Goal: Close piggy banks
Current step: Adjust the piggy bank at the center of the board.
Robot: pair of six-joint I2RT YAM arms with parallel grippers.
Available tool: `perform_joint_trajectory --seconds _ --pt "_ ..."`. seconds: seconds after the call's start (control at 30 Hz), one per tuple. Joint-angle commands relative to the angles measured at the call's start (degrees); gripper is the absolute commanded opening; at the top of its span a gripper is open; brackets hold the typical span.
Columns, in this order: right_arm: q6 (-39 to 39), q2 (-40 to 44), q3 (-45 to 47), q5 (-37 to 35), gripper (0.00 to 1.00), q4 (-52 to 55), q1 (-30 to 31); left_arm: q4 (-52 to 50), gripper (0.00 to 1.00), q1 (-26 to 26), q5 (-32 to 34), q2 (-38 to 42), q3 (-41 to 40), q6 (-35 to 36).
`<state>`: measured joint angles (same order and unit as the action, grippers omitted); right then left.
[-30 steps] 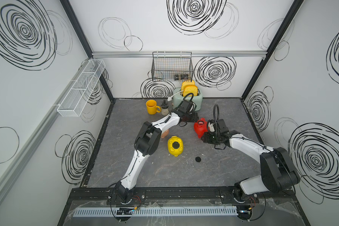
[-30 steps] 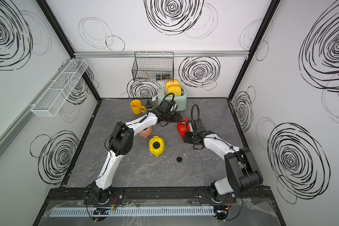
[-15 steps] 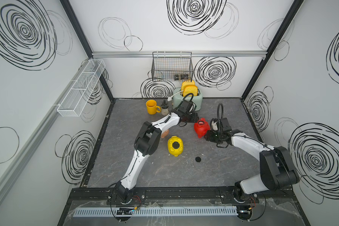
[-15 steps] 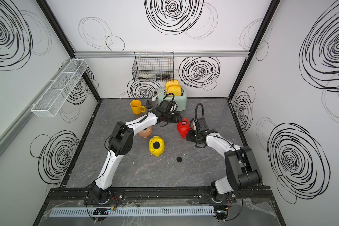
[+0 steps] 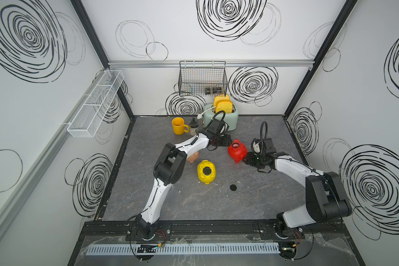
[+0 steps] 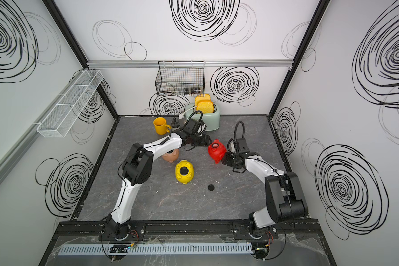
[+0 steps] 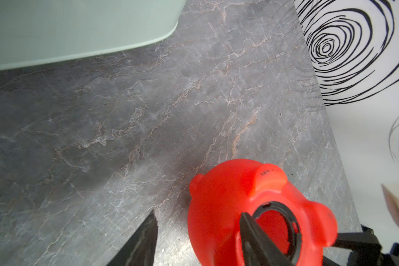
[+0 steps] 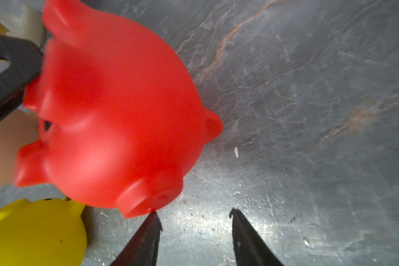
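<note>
The red piggy bank [image 5: 237,152] lies tilted at mid table in both top views, its black-rimmed belly hole [image 7: 294,221] facing up and unplugged. My left gripper [image 7: 197,213] is open: one finger [image 7: 251,237] lies across the hole's rim, the other [image 7: 145,239] stands clear of the pig's side. My right gripper [image 8: 193,211] is open on the opposite side, nothing between its fingers, and the pig's snout [image 8: 145,198] touches one fingertip. The yellow piggy bank [image 5: 205,171] lies belly up with a black plug in it. The pink piggy bank [image 6: 170,157] is partly hidden under my left arm.
A loose black plug [image 5: 233,187] lies on the table in front of the pigs. A yellow mug [image 5: 179,126], a small bottle [image 5: 193,125] and a green toaster [image 5: 230,115] stand at the back. A wire basket [image 5: 202,78] hangs on the back wall.
My right wrist has drawn slightly back to the right from the red piggy bank. The left jaws have widened a little. The pigs have barely moved.
</note>
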<state>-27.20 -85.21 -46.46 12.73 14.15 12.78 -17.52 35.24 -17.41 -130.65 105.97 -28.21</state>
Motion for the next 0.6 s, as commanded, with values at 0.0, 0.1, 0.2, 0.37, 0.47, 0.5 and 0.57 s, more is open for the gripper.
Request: perform_joint_trajectory --seconds 0.0,0.1,0.2,0.37,0.47,0.5,0.57 --pt "-1.09 -0.82 -0.72 0.68 0.53 -2.0 -0.25 1.18 0.61 0.26 -1.66 3.25 -2.05 -0.53" --pt "-1.6 -0.92 -0.51 0.63 0.53 -2.45 -0.63 1.21 0.61 0.68 -1.49 4.14 -3.42 -0.51" --pt "-2.14 -1.11 -0.2 0.8 0.53 -3.26 -1.52 2.34 0.61 1.04 -1.5 5.69 -5.74 -0.8" --pt "-3.08 -1.76 -0.04 1.67 0.53 -4.47 -3.15 2.66 0.61 1.79 -1.73 7.52 -7.64 -0.86" --pt "-3.52 -2.19 -0.35 2.33 0.53 -4.86 -3.94 3.29 0.61 2.28 -1.97 8.92 -9.16 -0.93" --pt "-3.69 -2.31 -0.3 2.38 0.53 -5.08 -4.19 3.55 0.61 2.5 -2.08 9.3 -9.62 -1.04" --pt "-4.12 -2.66 -0.3 2.97 0.53 -5.63 -4.76 3.93 0.6 2.8 -2.43 10.12 -10.46 -1.14"
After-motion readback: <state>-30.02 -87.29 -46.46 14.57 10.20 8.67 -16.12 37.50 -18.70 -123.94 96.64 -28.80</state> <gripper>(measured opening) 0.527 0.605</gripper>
